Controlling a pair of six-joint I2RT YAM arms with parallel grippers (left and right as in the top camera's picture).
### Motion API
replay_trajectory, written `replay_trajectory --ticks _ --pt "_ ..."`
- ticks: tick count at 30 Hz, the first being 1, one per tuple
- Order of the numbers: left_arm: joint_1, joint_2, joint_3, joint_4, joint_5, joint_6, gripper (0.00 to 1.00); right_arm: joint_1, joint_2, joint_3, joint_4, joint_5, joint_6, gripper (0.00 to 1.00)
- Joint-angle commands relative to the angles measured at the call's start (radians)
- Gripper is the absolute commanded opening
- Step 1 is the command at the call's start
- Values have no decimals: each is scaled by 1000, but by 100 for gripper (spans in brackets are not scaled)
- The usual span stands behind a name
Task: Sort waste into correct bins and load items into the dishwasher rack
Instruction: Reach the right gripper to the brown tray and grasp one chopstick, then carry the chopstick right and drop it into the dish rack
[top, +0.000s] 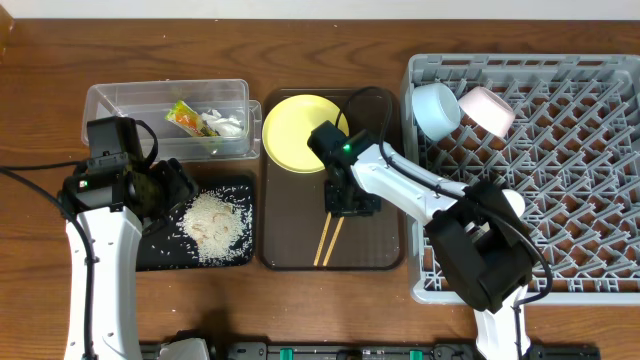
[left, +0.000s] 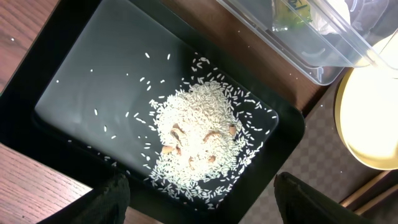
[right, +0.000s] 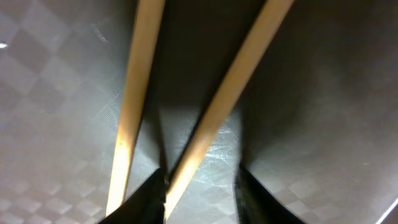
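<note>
Two wooden chopsticks (top: 328, 240) lie on the brown tray (top: 385, 250). My right gripper (top: 350, 203) is down on their upper ends. In the right wrist view its fingers stand apart around one chopstick (right: 230, 87), which touches the left finger; the other chopstick (right: 134, 106) lies outside. The right gripper (right: 200, 190) is open. The yellow plate (top: 298, 132) rests at the tray's far end. A blue bowl (top: 436, 108) and a pink bowl (top: 487, 110) sit in the grey rack (top: 560, 200). My left gripper (left: 202, 199) hangs open over the rice (left: 199, 137) in the black tray (left: 81, 81).
The clear tub (top: 130, 100) behind the black tray holds a snack wrapper (top: 185, 118) and white paper scraps (top: 225, 125). A small pale cup (top: 510, 200) shows in the rack behind my right arm. Bare wood lies left of the tub.
</note>
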Motion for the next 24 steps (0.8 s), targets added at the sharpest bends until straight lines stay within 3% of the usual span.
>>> replay_trajectory --ticks 1,7,17,24 --pt "3 -2 6 -2 -2 -5 77 16 13 -43 18 17 14 22" --pt "3 -2 6 -2 -2 -5 77 8 0 -45 20 23 13 2" --pt "3 -2 6 -2 -2 -5 77 -107 -192 17 -7 61 -169 1" --pt "3 -2 6 -2 -2 -5 77 -251 -372 17 -137 63 -355 1"
